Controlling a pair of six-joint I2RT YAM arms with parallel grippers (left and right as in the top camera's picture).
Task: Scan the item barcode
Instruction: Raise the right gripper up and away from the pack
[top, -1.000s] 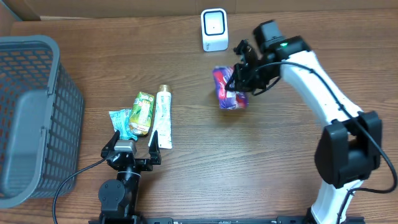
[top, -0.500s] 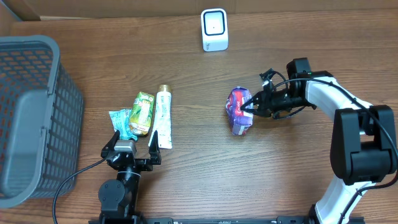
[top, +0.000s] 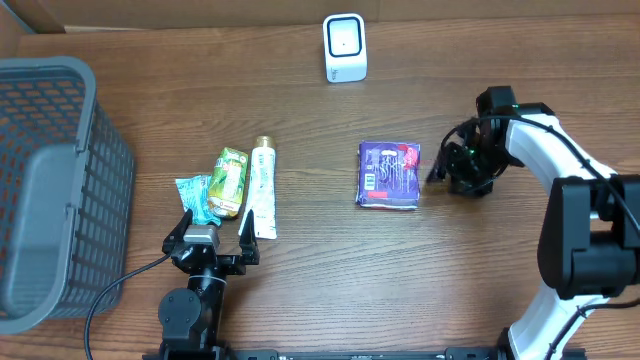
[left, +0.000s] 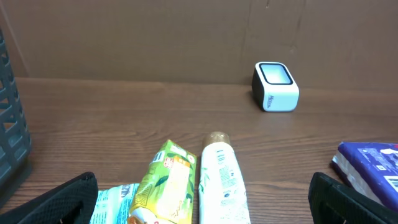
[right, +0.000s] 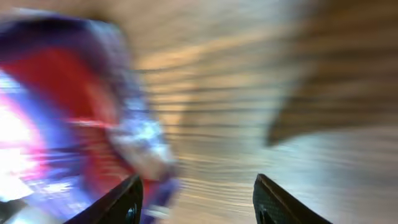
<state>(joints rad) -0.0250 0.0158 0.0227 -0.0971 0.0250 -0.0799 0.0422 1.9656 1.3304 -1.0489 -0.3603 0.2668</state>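
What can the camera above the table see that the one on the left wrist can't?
Only overhead: the right gripper, open near the purple packet. Only left wrist: the brown wall behind the table, face on. Both: the white scanner, white tube, green carton, at least part of the purple packet, and the basket.

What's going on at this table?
The job here is scanning item barcodes. A purple packet lies flat on the table, and the right pincer sits open just beside it, not holding it. The white scanner stands at the far edge. The left pincer rests open near a tube and a green carton.
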